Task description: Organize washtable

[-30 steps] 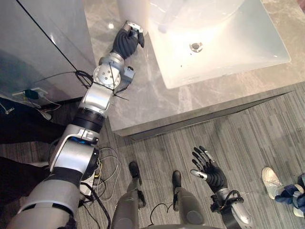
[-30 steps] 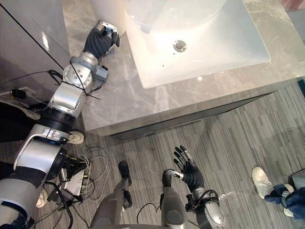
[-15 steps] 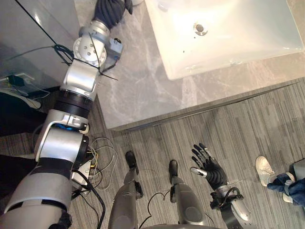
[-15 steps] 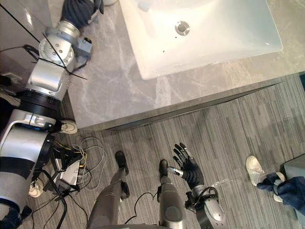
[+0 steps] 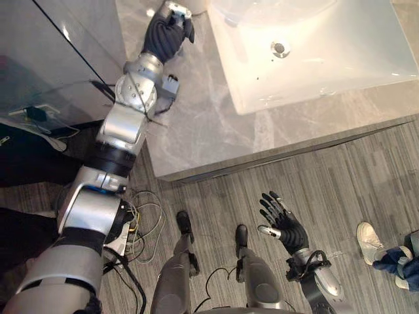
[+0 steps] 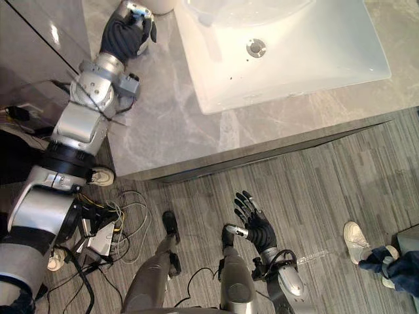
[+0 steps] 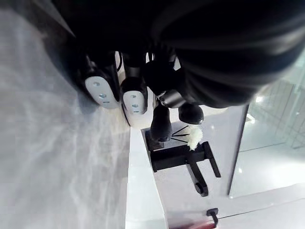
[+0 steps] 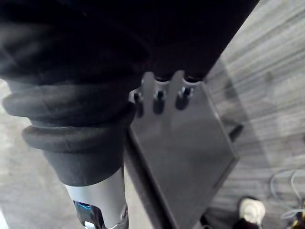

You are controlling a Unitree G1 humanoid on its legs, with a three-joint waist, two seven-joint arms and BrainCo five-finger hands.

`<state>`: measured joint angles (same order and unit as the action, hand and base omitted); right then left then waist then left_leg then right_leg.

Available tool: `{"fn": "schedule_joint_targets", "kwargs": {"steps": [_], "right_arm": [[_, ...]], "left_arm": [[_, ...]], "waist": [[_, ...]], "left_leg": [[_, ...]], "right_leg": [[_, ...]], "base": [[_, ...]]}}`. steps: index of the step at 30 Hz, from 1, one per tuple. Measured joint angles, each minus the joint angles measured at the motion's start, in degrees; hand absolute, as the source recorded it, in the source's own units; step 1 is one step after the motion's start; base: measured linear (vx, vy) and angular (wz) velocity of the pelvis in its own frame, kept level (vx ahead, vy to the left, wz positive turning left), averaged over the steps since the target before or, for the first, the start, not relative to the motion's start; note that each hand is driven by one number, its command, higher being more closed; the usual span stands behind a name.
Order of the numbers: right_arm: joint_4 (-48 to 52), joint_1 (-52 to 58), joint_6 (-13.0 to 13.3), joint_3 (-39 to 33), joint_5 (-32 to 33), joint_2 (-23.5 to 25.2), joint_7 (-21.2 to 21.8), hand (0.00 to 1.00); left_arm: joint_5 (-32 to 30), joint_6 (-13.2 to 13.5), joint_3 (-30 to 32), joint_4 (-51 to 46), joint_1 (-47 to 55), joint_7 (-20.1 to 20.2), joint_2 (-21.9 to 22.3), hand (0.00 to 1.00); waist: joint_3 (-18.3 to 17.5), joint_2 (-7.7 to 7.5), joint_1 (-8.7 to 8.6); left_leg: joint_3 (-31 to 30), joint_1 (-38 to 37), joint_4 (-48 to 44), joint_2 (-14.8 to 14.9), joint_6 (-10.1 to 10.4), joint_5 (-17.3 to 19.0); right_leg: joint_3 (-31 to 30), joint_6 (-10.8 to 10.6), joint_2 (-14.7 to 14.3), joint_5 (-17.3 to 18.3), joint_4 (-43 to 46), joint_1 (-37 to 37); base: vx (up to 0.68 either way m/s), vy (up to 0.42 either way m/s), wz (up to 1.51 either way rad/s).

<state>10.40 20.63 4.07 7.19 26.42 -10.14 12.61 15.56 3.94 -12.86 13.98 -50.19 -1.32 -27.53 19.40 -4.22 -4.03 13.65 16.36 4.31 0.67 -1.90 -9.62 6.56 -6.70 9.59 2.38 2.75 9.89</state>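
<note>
Grey marble forms the bench [image 5: 196,124], which runs across the far half of the scene above a striped wood floor [image 5: 366,176]. A white basin [image 5: 327,59] with its drain [image 5: 280,47] sits on the right of it. The left robot hand [image 5: 167,34] reaches to the far left corner of the bench, just beside the basin and a pale rounded object [image 6: 162,4] cut off at the far edge. I cannot tell what, if anything, it has hold of. The right robot hand [image 5: 283,226] hangs low over the floor, splayed wide and empty. This looks like a late stage. The next move likely calls for opening the left hand and drawing back from that far item without bumping the black tap [image 7: 181,155].
</note>
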Motion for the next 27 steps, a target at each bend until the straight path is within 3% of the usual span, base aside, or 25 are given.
{"fn": "schedule_joint_targets", "kwargs": {"steps": [1,3,4,6,10,16,17,19,27], "right_arm": [[-0.4,-1.0,0.0,-1.0,0.1,0.9,-0.2,0.00],[-0.6,-1.4,0.4,-3.1,0.8,2.2,-0.4,0.00],[-2.2,-1.9,0.9,-4.3,2.1,3.1,-0.4,0.00],[-5.2,-2.5,0.7,-4.6,2.7,3.1,-0.9,0.00],[-7.5,-1.2,0.2,-4.3,2.7,5.5,-1.0,0.00],[-9.2,7.9,-0.2,-3.8,2.2,5.6,1.8,0.00],[-9.6,9.3,-0.3,-3.8,2.2,6.0,2.4,0.00],[-9.7,10.6,-0.3,-4.0,2.0,6.4,2.6,0.00],[-18.4,10.9,-0.4,-3.8,-3.9,7.0,2.8,0.00]], "left_arm": [[3.3,1.0,0.9,-9.3,11.2,0.6,2.1,1.00],[7.8,2.7,1.3,-17.1,25.8,2.6,5.6,1.00],[10.4,3.4,2.3,-21.9,36.7,4.0,8.1,1.00],[11.9,3.3,5.1,-23.1,45.2,4.6,9.7,1.00],[14.3,3.0,10.6,-23.2,60.2,5.3,14.0,1.00],[19.0,2.5,15.4,-23.7,74.0,10.2,19.8,1.00],[19.8,2.5,16.0,-23.4,75.6,10.3,20.4,0.00],[19.8,2.6,15.8,-21.6,76.6,11.5,20.7,0.00],[17.2,0.7,8.7,-1.9,74.8,13.8,23.5,0.00]], "waist": [[-0.4,0.82,0.38],[-1.9,2.80,1.44],[-4.2,4.39,3.48],[-5.6,5.37,5.19],[-8.2,5.47,5.57],[-14.1,5.59,6.62],[-15.2,5.54,7.10],[-15.6,5.58,8.15],[-16.7,5.21,7.97]], "left_leg": [[-1.2,-2.3,0.2,-0.6,0.0,0.0],[-2.6,-4.9,1.0,-0.8,0.1,0.1],[-3.1,-5.7,1.0,-0.8,0.3,0.3],[-4.4,-7.1,1.0,-0.9,0.5,0.4],[-6.3,-8.9,1.0,-1.6,0.8,0.7],[-10.8,-10.3,1.1,-1.8,1.6,0.9],[-11.9,-10.1,1.1,-1.9,1.8,0.7],[-12.9,-10.2,1.1,-1.9,2.3,0.3],[-15.3,-10.3,1.0,-2.0,1.9,-0.6]], "right_leg": [[1.5,0.2,0.5,0.7,0.0,-2.7],[3.2,0.3,0.7,1.2,0.2,-5.3],[4.5,0.6,0.6,1.6,0.7,-6.3],[5.7,0.6,0.7,2.4,1.1,-8.1],[7.8,0.1,1.0,4.7,1.2,-11.0],[12.6,0.4,0.8,6.2,1.0,-14.7],[13.6,0.5,0.7,6.3,1.0,-15.1],[14.9,0.5,0.5,6.4,1.0,-15.8],[16.8,0.4,0.4,6.6,1.0,-17.1]], "base": [[0.14,0.036,0.39],[0.12,0.012,0.45],[0.08,0.007,0.41],[0.05,-0.004,0.33],[-0.05,-0.011,0.21],[-0.04,-0.020,0.38],[-0.01,-0.021,0.36],[-0.03,-0.029,0.32],[-0.02,-0.016,0.15]]}}
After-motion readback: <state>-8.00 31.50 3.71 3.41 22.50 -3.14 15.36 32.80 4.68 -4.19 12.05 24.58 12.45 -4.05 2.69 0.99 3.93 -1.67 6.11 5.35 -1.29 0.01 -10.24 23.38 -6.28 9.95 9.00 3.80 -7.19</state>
